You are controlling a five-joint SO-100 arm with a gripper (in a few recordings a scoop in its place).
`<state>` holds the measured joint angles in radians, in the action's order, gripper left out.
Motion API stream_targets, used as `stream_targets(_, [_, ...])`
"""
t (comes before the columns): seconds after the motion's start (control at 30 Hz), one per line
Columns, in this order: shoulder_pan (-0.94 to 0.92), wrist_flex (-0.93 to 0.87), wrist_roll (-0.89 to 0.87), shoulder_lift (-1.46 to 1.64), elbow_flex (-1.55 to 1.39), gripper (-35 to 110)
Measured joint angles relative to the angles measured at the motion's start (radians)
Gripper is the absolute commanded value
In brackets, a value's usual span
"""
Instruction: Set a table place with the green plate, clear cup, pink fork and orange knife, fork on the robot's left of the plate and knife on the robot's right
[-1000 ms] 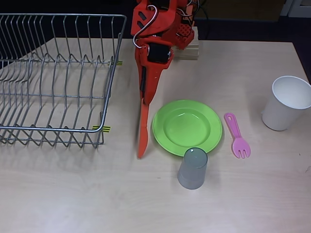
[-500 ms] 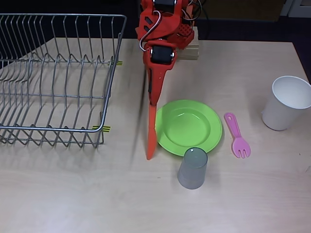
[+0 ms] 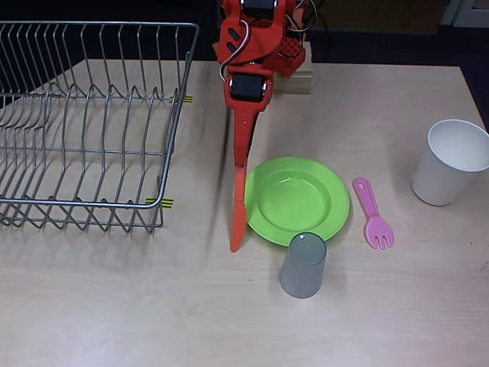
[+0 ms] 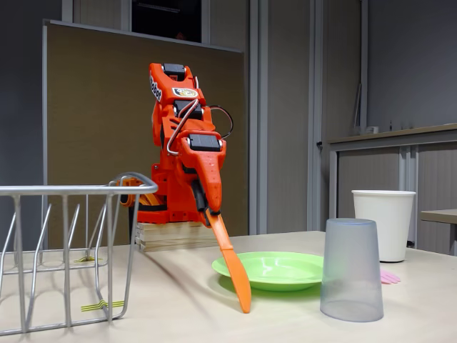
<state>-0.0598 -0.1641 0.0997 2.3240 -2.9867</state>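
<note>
While my gripper point(image 3: 240, 162) clamps the orange knife point(image 3: 238, 210), its tip meets the table point(image 3: 114, 306) beside the green plate point(image 3: 294, 200).

Fork point(image 4: 390, 276) mostly hidden behind clear cup point(image 4: 350, 269) in fixed view; dish rack point(image 3: 84, 122) cut off at left edge overhead; knife point(image 3: 238, 210) handle mostly visible below gripper point(image 3: 241, 157).

Wire dish rack point(image 3: 84, 126) sits on the left of the pale tabletop point(image 3: 153, 306), white paper cup point(image 3: 451, 162) upright far right
</note>
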Motion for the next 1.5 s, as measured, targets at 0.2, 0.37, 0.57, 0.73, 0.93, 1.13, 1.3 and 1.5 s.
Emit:
stream_targets(0.2, [0.003, -0.012, -0.038, 0.015, 0.0, 15])
stream_targets(0.37, [0.008, -0.025, -0.072, 0.017, 0.0, 16])
stream_targets(0.57, [0.025, -0.04, -0.106, 0.048, 0.0, 17])
stream_targets(0.73, [0.031, -0.058, -0.161, 0.048, -0.015, 17])
stream_targets(0.93, [0.038, -0.058, -0.195, 0.051, -0.018, 18])
stream_targets(1.13, [0.029, -0.058, -0.209, 0.054, -0.018, 17])
stream_targets(1.3, [0.035, -0.064, -0.204, 0.084, -0.017, 14])
stream_targets(1.5, [0.057, -0.123, -0.084, 0.163, 0.025, 1])
